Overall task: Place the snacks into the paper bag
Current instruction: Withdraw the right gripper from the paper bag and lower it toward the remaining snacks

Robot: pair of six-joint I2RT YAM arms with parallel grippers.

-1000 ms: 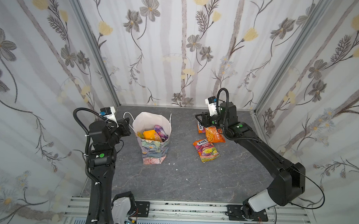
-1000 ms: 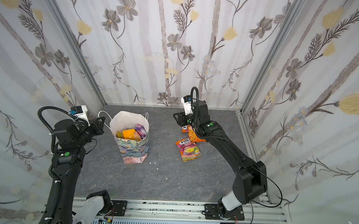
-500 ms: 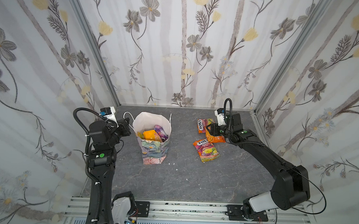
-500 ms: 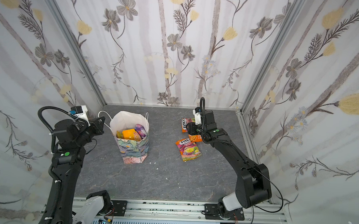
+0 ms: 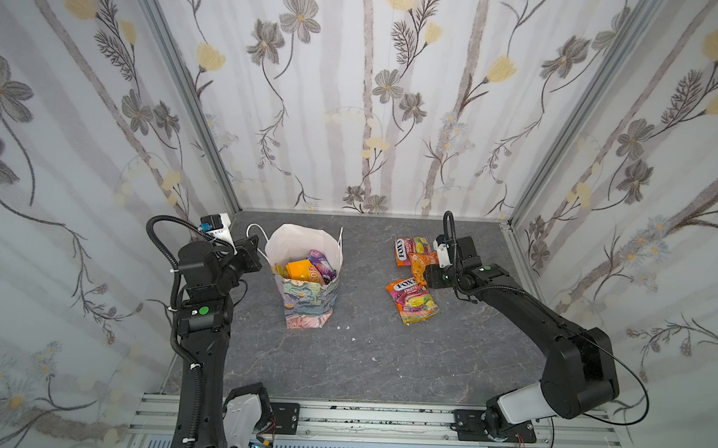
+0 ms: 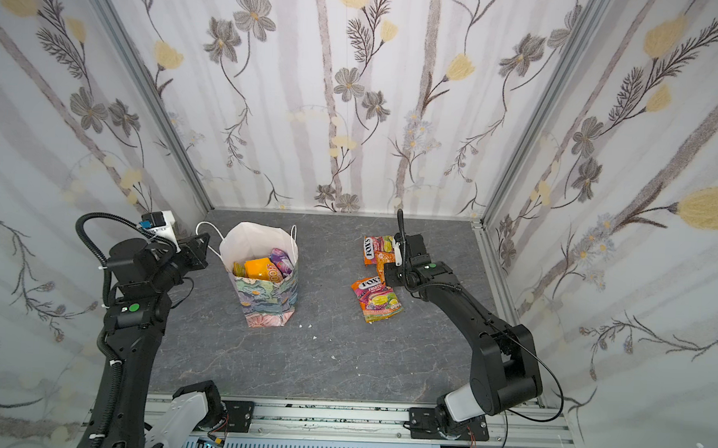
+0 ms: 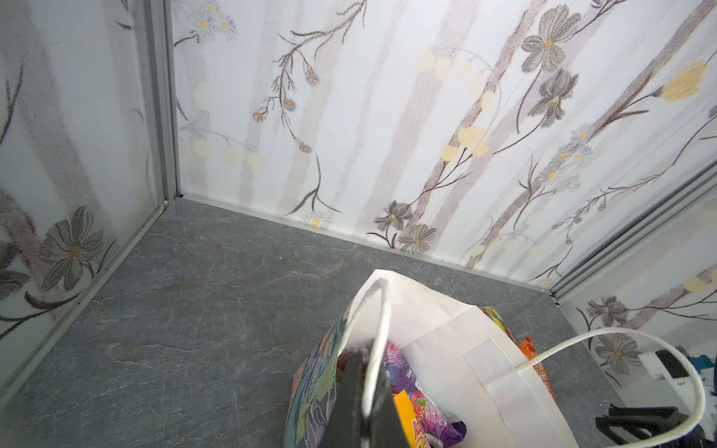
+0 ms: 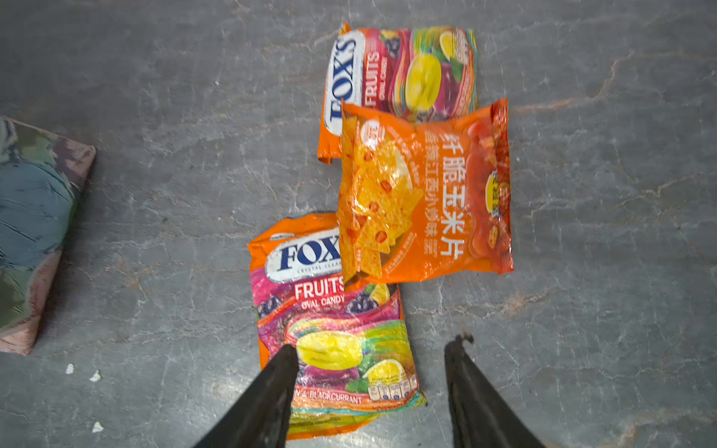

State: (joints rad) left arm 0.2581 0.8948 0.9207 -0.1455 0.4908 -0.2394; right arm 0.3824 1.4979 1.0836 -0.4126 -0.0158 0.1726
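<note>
Paper bag [image 5: 306,301] upright, pastel floral, white inside — left gripper [image 7: 362,368] pinching cord handle [image 7: 382,318]; right gripper [image 8: 372,349] parted, empty, over FOX'S pouch [image 8: 333,310].

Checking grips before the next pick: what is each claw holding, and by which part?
The left claw is shut on the white cord handle of the paper bag. The right claw hangs open above the snacks, holding nothing.

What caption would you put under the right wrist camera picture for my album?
Open right pincer above the grey table, where an orange chip bag overlaps two Fox's candy pouches.
</note>
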